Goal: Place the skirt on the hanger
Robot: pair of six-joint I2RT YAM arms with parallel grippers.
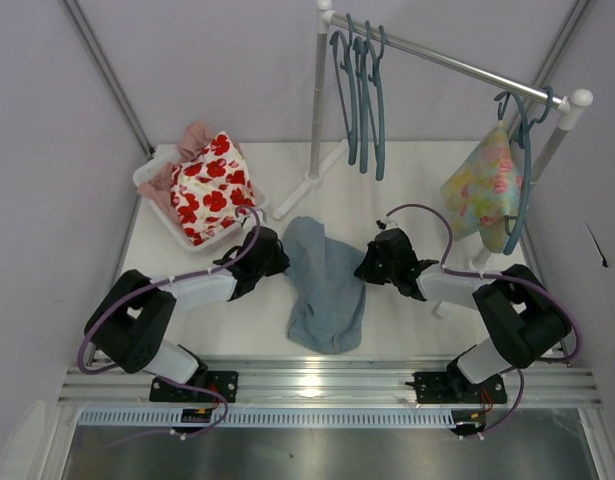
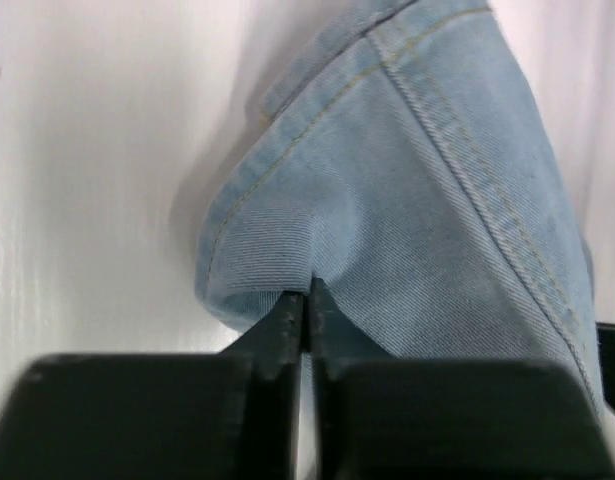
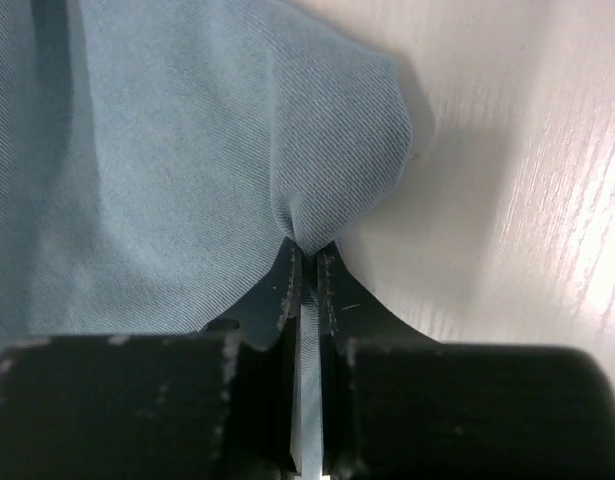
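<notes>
Skirt [image 1: 325,285] on table [image 1: 417,180] | left gripper [image 2: 307,292] clamped on fold | right gripper [image 3: 307,256] clamped on fold

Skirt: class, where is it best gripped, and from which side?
Pinch the skirt at its opposite side edges, each gripper from its own side: it lies limp, its edges free. The left gripper and right gripper are shut there.

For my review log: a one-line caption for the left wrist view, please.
Left gripper shut on a pinched fold of the denim skirt, above the white table.
</notes>
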